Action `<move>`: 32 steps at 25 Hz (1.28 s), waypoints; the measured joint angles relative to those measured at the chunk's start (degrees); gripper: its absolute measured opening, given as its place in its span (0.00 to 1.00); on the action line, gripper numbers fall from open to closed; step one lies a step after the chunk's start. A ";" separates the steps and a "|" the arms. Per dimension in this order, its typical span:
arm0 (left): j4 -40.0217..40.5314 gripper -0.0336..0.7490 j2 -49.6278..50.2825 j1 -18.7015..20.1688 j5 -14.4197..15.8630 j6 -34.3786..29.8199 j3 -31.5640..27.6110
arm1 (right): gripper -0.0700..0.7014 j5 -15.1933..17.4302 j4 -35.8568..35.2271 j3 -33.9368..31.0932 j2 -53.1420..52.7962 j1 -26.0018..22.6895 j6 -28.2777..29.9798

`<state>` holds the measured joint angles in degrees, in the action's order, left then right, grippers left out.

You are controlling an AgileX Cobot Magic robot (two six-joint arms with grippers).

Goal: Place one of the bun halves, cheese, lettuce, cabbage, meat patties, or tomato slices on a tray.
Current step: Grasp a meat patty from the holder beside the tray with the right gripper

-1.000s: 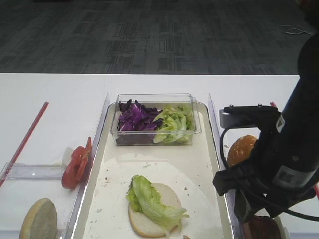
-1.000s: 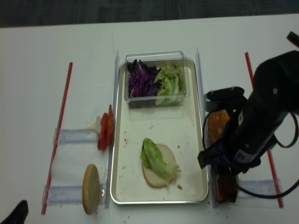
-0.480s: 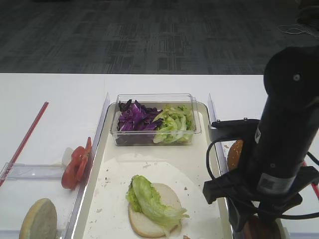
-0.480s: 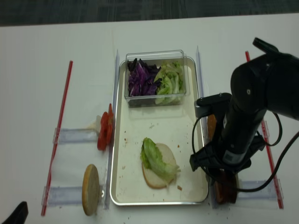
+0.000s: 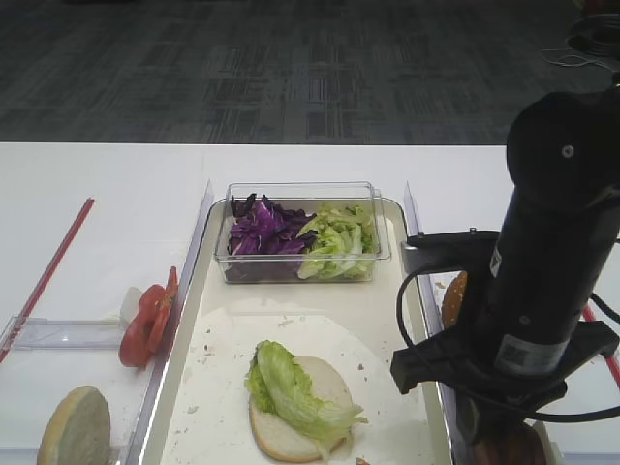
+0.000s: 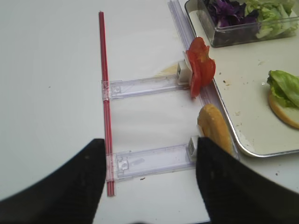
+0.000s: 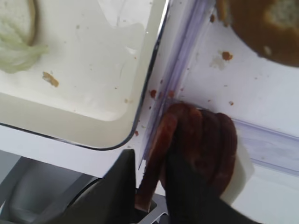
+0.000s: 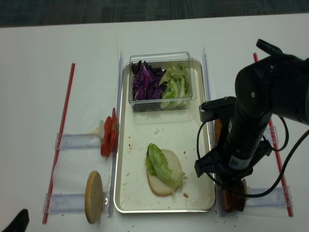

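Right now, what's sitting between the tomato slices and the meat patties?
The tray, holding a bun half topped with lettuce, lies between the tomato slices and meat patties, in the realsense high view.

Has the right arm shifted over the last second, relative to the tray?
Yes. In the exterior high view the right arm has swung left toward the tray rim, its claw lowered onto the meat patties beside it.

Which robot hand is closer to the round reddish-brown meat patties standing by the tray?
The right. The right gripper has its fingers around one of the reddish-brown meat patties. The left gripper is far off, across the cream-white tray, nearest the upright bun half.
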<state>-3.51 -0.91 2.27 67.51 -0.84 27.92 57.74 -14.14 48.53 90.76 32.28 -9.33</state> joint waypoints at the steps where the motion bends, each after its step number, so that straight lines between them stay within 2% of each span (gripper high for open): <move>1: 0.00 0.59 0.00 0.00 0.00 0.00 0.00 | 0.33 0.11 0.00 0.00 0.00 0.00 0.00; 9: 0.00 0.59 0.00 0.00 0.00 0.00 0.00 | 0.19 1.99 0.13 0.00 0.00 0.00 0.00; 25: 0.00 0.59 0.00 0.00 0.00 0.00 0.00 | 0.18 2.72 0.25 0.03 -1.18 0.00 0.00; 32: 0.00 0.59 0.00 0.00 0.00 0.00 0.00 | 0.18 4.35 -0.69 0.03 -4.51 0.00 -0.10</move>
<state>-3.51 -0.91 2.27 67.51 -0.84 27.92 62.09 -14.84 48.57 86.25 32.28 -9.44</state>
